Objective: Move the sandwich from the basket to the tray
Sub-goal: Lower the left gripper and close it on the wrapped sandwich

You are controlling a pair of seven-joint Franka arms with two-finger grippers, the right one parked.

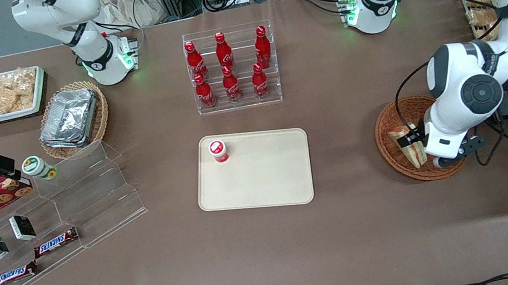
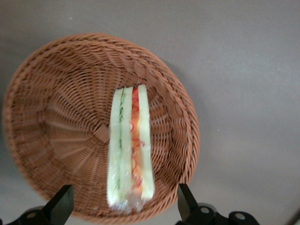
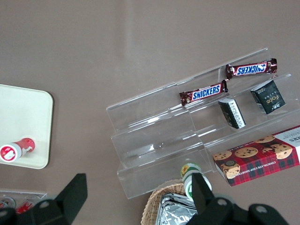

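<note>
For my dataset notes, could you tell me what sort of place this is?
Probably a lab mock-up of a snack counter: racked cola bottles, Snickers bars, and the gripper open over the basket's sandwich.

The gripper [image 2: 123,206] is hovering over the basket [image 1: 385,134], fingers spread wide and flanking the sandwich [image 2: 130,147] with room each side. On the tray [image 1: 265,181], only a red-capped cup [image 1: 218,150] is occupying its far corner.

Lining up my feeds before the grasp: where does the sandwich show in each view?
Front view: sandwich lies in the basket, partly under the gripper.
Left wrist view: sandwich stands on edge in the basket, between the open fingers.
Right wrist view: not in it.
Shared landmark: the basket.
</note>
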